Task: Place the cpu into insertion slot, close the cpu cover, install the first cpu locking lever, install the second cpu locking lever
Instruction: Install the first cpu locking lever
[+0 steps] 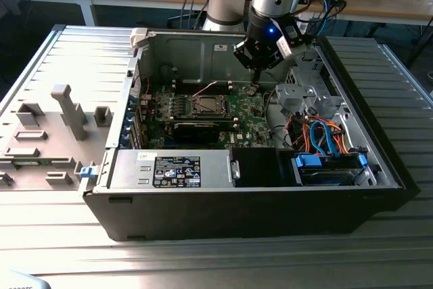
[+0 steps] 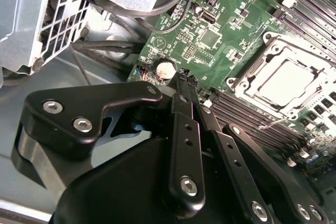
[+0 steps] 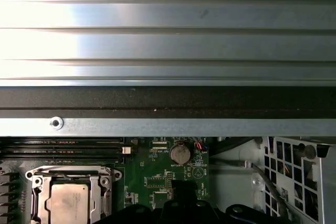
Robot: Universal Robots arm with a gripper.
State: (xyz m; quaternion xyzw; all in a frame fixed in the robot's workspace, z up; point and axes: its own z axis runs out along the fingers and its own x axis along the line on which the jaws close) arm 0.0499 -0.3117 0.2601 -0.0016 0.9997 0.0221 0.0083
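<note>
The gripper [image 1: 256, 65] hangs in the upper middle of the exterior view, inside the open computer case [image 1: 203, 214]. In the second wrist view its black fingers [image 2: 184, 129] lie pressed together with nothing between them, their tips near the round coin battery [image 2: 166, 68]. It holds nothing and touches no task part.

The chip [image 3: 68, 203] sits in the socket [image 3: 37, 182] at the lower left of the first wrist view, its dull grey top showing through the metal cover frame [image 3: 102, 174]. In the second wrist view the same frame [image 2: 247, 74] lies around the chip at the right edge, and it looks folded down flat. In the exterior view the socket [image 1: 205, 105] is in the middle of the green board [image 1: 243, 109], well apart from the gripper, toward that view's left. Whether either locking lever is latched I cannot tell.

To do the lever work well, I judge the closed tips should meet a lever's end squarely, pressing down and sideways under its catch without scraping the board.

The memory slots [image 2: 252, 121] run just beside the socket, and black cables [image 2: 105, 48] and the drive cage [image 1: 301, 96] crowd the exterior view's right, so room around the socket is tight.
</note>
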